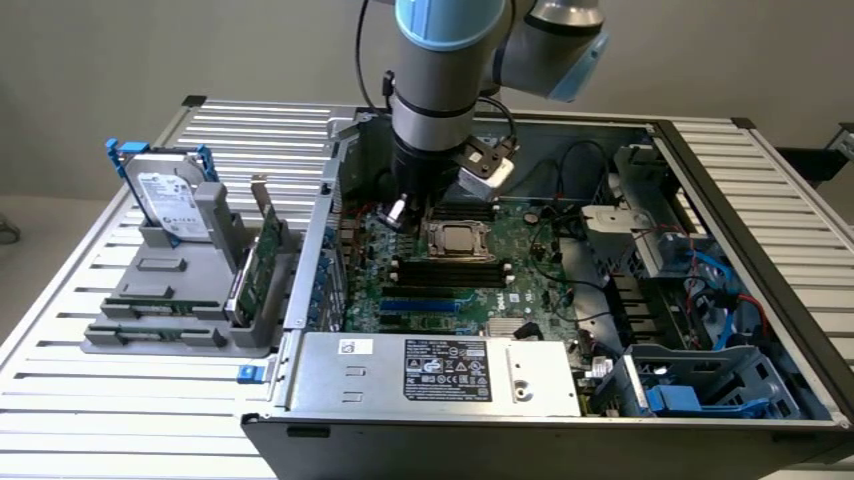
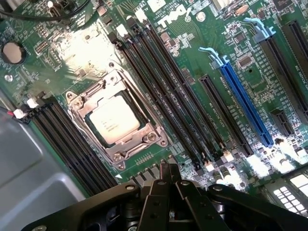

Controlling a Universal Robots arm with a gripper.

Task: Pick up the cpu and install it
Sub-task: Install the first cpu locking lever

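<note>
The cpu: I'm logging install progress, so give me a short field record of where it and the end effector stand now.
cpu: seated in the motherboard socket, metal top facing up
socket frame: silver, surrounds the chip
end effector: above the board beside the socket, holding nothing
memory slots: black, empty, next to the socket
hard drive: upright in the grey holder outside the case
</note>
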